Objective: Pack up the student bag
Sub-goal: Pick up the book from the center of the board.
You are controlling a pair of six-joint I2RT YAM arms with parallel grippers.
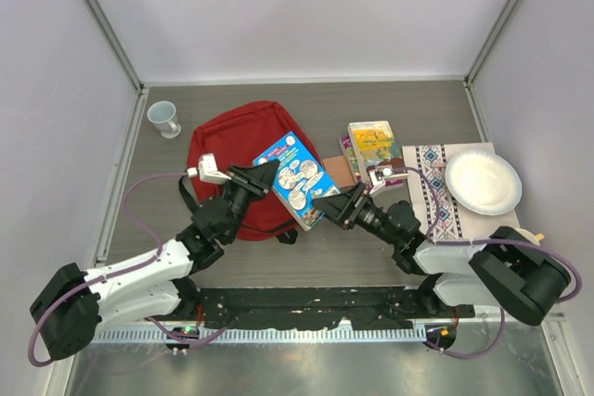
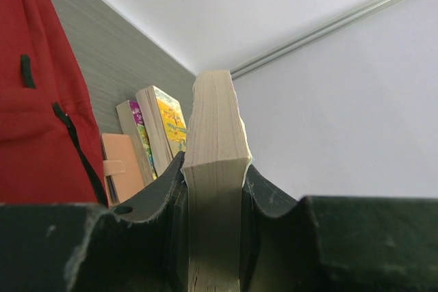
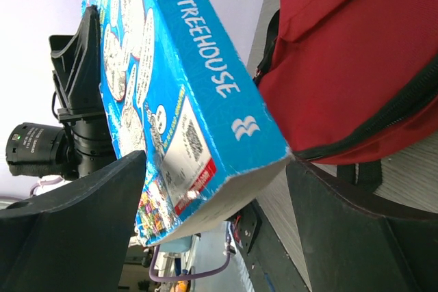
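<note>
Jaws of my left gripper [image 1: 265, 176] pinch the blue book [image 1: 297, 179] by its edge, over the red student bag [image 1: 232, 141], which spreads toward ten o'clock. My right gripper [image 1: 327, 207] gapes wide around the book's corner, bag at nine o'clock.

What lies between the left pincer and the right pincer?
A blue book, seen in the top view. The left pincer grips one edge, the open right pincer straddles the opposite corner, over the bag.
</note>
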